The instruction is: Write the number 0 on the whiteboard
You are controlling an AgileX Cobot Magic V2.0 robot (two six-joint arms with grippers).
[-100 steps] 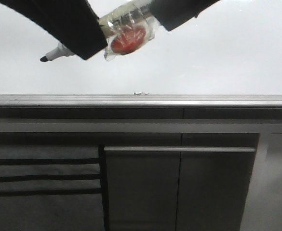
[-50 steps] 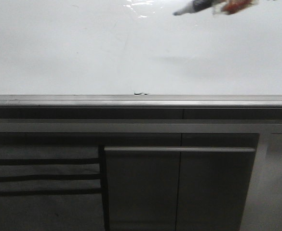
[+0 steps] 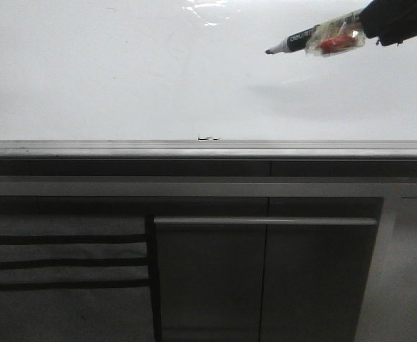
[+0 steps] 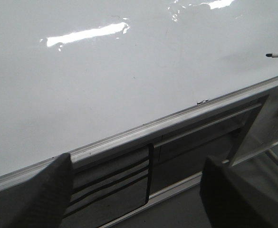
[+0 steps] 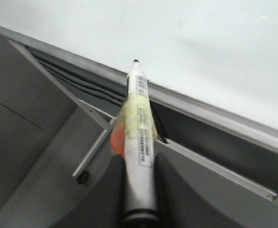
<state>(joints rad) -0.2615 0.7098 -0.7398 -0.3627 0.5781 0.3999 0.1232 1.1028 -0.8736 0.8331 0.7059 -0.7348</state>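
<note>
Nearest the front camera ran the dark cabinet panels, and above them the grey edge strip of the whiteboard, with a tiny dark smudge just above the strip. Beyond that the white surface lay glossy and bare; no number 0 showed on it in any view, so the writing looked not yet begun.

From the upper right of the front view the right gripper reached in, its jaws closed on a marker pen wrapped in clear tape with a red patch. The pen's long axis ran nearly level, tip pointing toward the robot's left, out over the board's right portion. A soft shadow on the board below the pen suggested the tip hung apart from the surface, though contact could not be ruled out.

The left gripper faced the edge strip with its jaws apart, holding nothing, well clear of the pen. The right arm was plainly the nearer one, and the coming stroke probably called for tilting the tip onto the board.
</note>
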